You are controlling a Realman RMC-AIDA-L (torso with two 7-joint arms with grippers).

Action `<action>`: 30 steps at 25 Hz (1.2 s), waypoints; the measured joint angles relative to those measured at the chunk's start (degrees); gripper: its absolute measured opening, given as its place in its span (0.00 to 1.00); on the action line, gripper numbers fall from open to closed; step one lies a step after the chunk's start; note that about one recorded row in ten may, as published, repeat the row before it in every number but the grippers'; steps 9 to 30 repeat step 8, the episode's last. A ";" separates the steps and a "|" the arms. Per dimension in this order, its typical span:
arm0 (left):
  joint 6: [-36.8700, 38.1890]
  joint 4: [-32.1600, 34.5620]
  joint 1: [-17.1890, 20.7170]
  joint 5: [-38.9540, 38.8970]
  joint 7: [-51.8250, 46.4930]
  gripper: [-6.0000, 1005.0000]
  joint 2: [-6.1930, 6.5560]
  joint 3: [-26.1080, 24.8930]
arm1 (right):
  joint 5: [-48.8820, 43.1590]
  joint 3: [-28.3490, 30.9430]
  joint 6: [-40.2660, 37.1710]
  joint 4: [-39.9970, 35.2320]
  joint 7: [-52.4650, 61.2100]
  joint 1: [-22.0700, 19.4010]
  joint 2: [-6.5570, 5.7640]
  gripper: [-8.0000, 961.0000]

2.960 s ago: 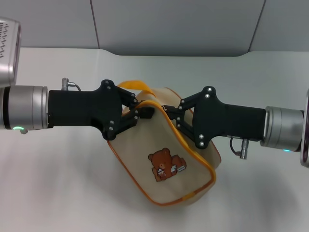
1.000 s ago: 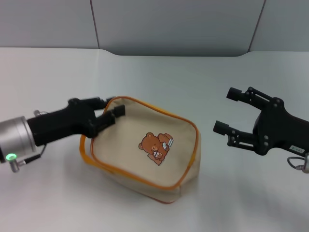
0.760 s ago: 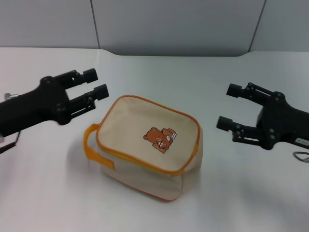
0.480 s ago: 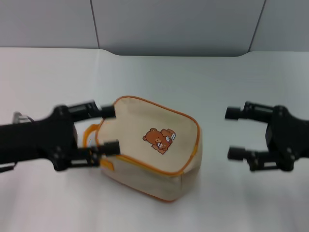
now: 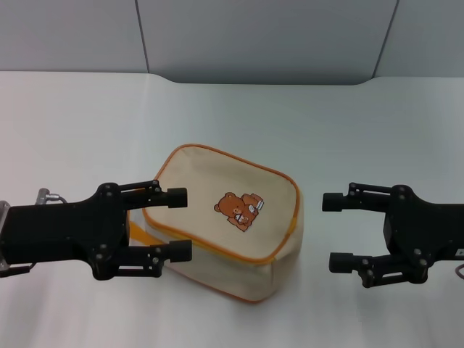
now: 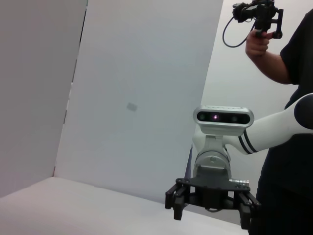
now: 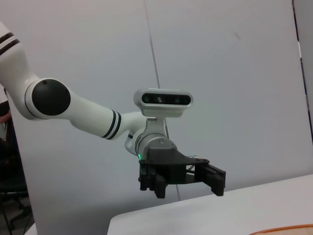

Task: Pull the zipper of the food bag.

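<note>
Left end effector: fingers spread wide, gripping nothing, hovering at the near-left side of the food bag, upper fingertip over the bag's top-left corner, lower one level with its left wall. Right end effector: likewise spread and empty, off the bag's right end, with bare worktop in the gap between tips and fabric. Both pointing inward at the bag from opposite sides, neither touching it as far as the head view shows. Same spread fingers confirmed across the table: right end effector seen from the left wrist view, left one from the right wrist view.

Bag resting on the worktop between the two, near centre, tilted a little, bear patch facing up, yellow strap handle partly hidden behind the left fingers. Orange-yellow line around the top panel edge unbroken, top panel lying flat and closed. Zipper pull tab not discernible in any view.

Judged from this: no pull in progress and nothing held. Impossible to tell whether the zip run is finished or not begun: both end effectors gripped the bag earlier and have since let go, but the closed, flat top fits either. Left to do, if anything: locate the tab, steady the bag with one end effector, pinch and draw with the other.
</note>
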 joint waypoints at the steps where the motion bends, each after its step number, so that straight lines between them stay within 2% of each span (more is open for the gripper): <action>1: -0.06 0.00 0.03 0.15 0.00 0.78 -0.01 0.00 | 0.01 0.03 0.00 0.00 -0.01 -0.04 0.02 0.87; 30: -0.26 -0.25 0.08 0.35 -0.02 0.78 -0.07 0.04 | 0.16 0.09 -0.03 0.00 -0.05 -0.13 0.08 0.87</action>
